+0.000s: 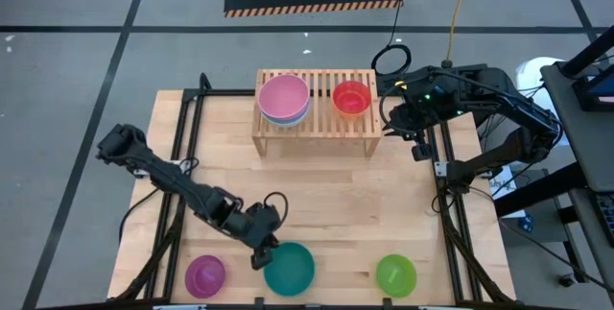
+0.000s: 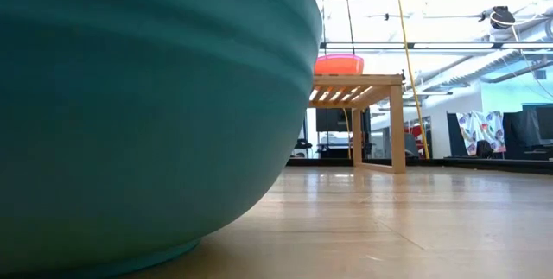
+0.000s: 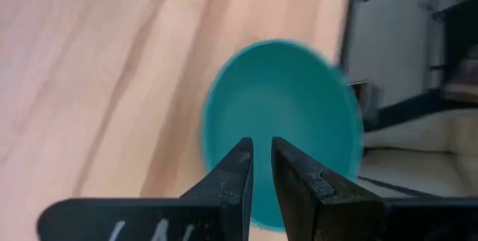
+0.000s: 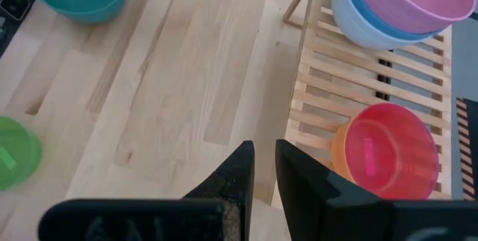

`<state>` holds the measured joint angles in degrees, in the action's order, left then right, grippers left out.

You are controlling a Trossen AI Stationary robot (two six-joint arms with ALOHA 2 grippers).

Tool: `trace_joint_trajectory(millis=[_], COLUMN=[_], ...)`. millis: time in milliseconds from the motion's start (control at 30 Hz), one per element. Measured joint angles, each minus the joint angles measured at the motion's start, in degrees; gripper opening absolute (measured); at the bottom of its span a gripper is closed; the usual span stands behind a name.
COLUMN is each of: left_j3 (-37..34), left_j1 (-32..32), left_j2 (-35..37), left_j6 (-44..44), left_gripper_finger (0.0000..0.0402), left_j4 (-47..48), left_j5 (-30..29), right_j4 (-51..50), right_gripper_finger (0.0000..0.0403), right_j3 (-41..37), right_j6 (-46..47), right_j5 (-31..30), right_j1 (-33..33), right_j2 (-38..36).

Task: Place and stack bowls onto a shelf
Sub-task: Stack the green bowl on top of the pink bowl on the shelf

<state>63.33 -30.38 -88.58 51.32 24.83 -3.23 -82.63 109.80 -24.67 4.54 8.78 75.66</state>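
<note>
**Both jaws narrow and empty; seven bowls counted, four on the shelf**

I read the left gripper (image 3: pixel 260 168) as set to a narrow slit, its two dark fingers nearly parallel with only a thin gap between them and nothing in that gap. It hangs over the near rim of the teal bowl (image 1: pixel 289 268), at the front edge of the table (image 1: pixel 317 204); no fingertip touches the rim. The right gripper (image 4: pixel 264 168) shows the same narrow gap, also empty. It hangs beside the right end of the shelf (image 1: pixel 317 123), above bare wood, touching nothing.

Count of bowls: seven that I can make out.
- On the shelf, left part: one stack of three, a pink bowl (image 1: pixel 283 93) nested in a blue bowl (image 4: pixel 357 2), which sits in a white bowl (image 4: pixel 345 20).
- On the shelf, right part: a red bowl (image 1: pixel 351 96). In the right wrist view an orange-yellow edge shows just under it on one side; I cannot tell whether that is a further bowl.
- On the table, front row: a purple bowl (image 1: pixel 204 274) at the left, the teal bowl just beside it toward the middle, and a green bowl (image 1: pixel 395 274) well apart at the right. All three stand upright and single.

Count of shelves: one, at the back of the table, its slatted top level. In the low view the teal bowl fills the left half, with the shelf far behind it.
</note>
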Motion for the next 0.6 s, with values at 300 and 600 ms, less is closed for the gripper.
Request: trace_joint_trajectory(millis=[300, 600], left_j3=[0.0, 0.0], left_j1=[-2.0, -2.6], left_j2=[-3.5, -4.1], left_j6=[6.4, 8.2], left_gripper_finger=[0.0056, 0.0056], left_j4=[1.3, 2.5], left_j5=[-3.4, -3.8], right_j4=[0.0, 0.0], right_gripper_finger=[0.0050, 0.0050], right_j3=[0.0, 0.0], right_j6=[0.5, 1.5], right_j5=[0.0, 0.0], right_j1=[0.0, 0.0], right_j2=[0.0, 0.0])
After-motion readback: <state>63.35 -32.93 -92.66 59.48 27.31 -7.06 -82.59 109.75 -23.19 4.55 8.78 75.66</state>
